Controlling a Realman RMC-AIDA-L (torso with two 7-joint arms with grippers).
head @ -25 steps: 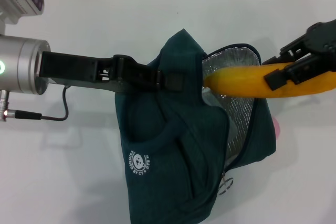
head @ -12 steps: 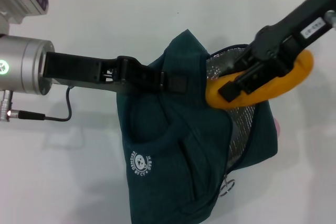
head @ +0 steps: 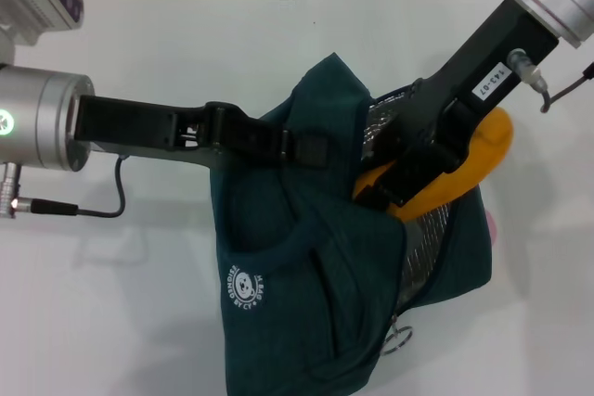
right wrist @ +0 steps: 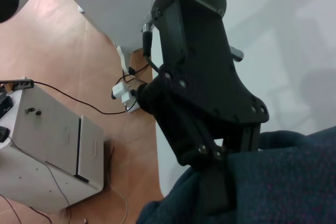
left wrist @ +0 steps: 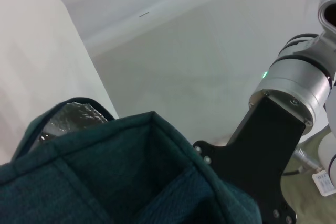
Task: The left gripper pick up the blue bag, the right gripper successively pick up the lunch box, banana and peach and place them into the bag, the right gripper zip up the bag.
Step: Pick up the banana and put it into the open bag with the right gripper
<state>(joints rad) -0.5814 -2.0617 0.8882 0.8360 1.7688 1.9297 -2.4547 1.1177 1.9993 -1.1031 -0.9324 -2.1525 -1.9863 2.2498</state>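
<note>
The blue bag (head: 297, 266) hangs lifted over the white table (head: 139, 34), its foil-lined mouth (head: 385, 118) open toward the right. My left gripper (head: 306, 147) reaches in from the left and is shut on the bag's upper edge. The right wrist view shows that left gripper (right wrist: 212, 156) clamped on the bag's fabric (right wrist: 278, 182). My right gripper (head: 401, 181) comes down from the upper right, shut on the banana (head: 478, 157). The banana's lower end is inside the bag's mouth. A pink sliver of the peach (head: 492, 225) peeks out behind the bag's right side. The lunch box is hidden.
The zipper's metal ring pull (head: 401, 336) dangles at the bag's lower right. The left wrist view shows the teal bag (left wrist: 131, 177), its foil lining (left wrist: 68, 119) and the right arm (left wrist: 262, 150) beyond. A black cable (head: 102, 206) loops from the left arm to its gripper.
The right gripper has swung in from the right and tilted the banana downward. The banana's end has gone from above the opening into the bag's mouth. The left gripper has held still.
</note>
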